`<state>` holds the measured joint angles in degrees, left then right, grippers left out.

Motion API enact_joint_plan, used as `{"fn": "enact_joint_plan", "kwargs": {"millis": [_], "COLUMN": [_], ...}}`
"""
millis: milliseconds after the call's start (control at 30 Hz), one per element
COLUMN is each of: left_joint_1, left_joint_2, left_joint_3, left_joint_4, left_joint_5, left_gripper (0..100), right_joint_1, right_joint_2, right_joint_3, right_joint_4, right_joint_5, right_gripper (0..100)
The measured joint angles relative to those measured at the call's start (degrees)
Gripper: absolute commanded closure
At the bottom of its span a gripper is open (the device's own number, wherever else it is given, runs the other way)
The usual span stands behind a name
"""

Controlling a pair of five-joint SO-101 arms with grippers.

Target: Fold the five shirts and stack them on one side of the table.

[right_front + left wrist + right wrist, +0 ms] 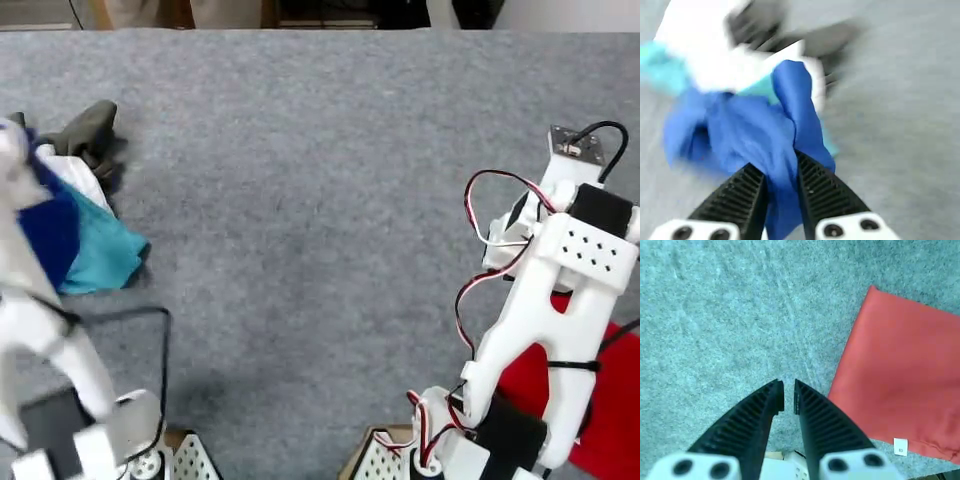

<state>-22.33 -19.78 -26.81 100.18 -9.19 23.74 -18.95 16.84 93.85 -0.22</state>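
One blue shirt (pixel 750 125) pinched in left gripper (pixel 780 162), likely for lifting off heap (pixel 715 60); right gripper (pixel 788 390) closed, empty, beside folded red shirt (pixel 900 385).

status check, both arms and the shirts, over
Left tool shut on blue shirt. Right tool shut, empty, beside flat red shirt. In the way: teal shirt, white shirt, grey shirt bunched against it.

Left gripper (pixel 780 164): clamped on blue shirt (pixel 740 131). Beyond it: white shirt (pixel 705 55), teal shirt (pixel 656 64), dark shirt (pixel 832 34), grey tabletop (pixel 905 125).
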Motion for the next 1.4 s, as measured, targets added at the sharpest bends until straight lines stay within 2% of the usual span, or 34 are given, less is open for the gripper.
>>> {"fn": "enact_joint_plan", "kwargs": {"millis": [200,300,367,467,533,700,767,967,1133,1300,1400], "left_joint_1": [29.27,40.09,42.81,43.34,43.16,34.46,29.27,14.15,1.93,-5.80,-9.58], "left_joint_2": [-9.49,-9.14,-8.09,-7.38,-7.38,-9.93,-13.63,-26.73,-37.10,-44.66,-48.00], "left_joint_3": [1.23,5.27,9.23,14.07,16.35,22.77,26.29,40.44,53.80,65.05,69.36], "left_joint_4": [0.09,-0.18,-1.05,-0.97,0.00,0.09,0.09,0.09,0.09,0.00,-2.37], "left_joint_5": [2.55,2.73,2.73,2.73,2.73,2.73,1.93,-7.82,-15.82,-20.66,-21.01], "left_gripper": [98,97,92,80,77,73,73,73,73,73,73], "right_joint_1": [0.00,0.00,0.00,0.00,0.00,-1.41,-3.52,-17.93,-33.58,-46.68,-51.08], "right_joint_2": [0.00,0.00,0.00,0.00,0.00,0.00,0.00,0.00,0.26,8.53,16.70], "right_joint_3": [0.00,0.00,0.00,0.00,0.00,0.00,0.00,0.00,0.00,-0.53,-4.48], "right_joint_4": [0.00,0.00,0.00,0.00,-0.18,-0.18,-0.18,-2.29,-12.22,-19.60,-20.13], "right_joint_5": [0.00,0.00,0.00,0.00,0.00,0.35,0.97,2.73,-1.76,-4.40,-6.86], "right_gripper": [93.5,93.5,93.5,93.3,89.2,68.0,63.9,63.8,65.3,73.9,76.5]}}
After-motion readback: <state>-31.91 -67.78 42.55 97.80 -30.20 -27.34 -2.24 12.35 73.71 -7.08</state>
